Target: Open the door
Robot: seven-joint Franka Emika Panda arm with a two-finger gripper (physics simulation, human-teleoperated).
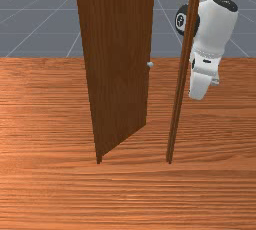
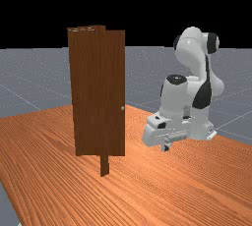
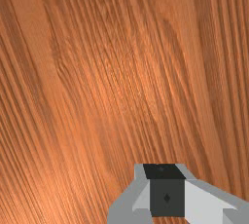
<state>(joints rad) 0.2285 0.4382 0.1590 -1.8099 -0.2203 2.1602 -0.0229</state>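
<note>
Two dark wooden uprights rose nearest the front view's camera, the left post [image 1: 99, 159] and the right post [image 1: 182, 84], planted on a table [image 1: 130, 194] of orange-brown wood whose grain ran across the foreground. Behind them hung the task's subject, a tall brown door [image 1: 117, 64], which stood ajar: its panel met the left post and slanted back from there toward the robot's side of the table, leaving a gap between its free edge and the right post. A small pale knob [image 1: 150, 64] jutted from that free edge. Deeper in the scene, past the right post and toward the front view's right, the gripper [image 2: 165, 147] hung low over the table, pointing down, well apart from both door and knob; the far view placed it between the door and the arm's base. Whether its jaws were parted or closed, or had hold of anything, could not be told from these angles. The wrist view looked down on striped wood grain beside the gripper. Above and behind it bent the white arm [image 2: 189, 55], with black at its joints, partly crossed by the right post in the front view. Farthest off, past the table's edge, lay a grey floor [image 1: 40, 19] lined with a pale grid.
</note>
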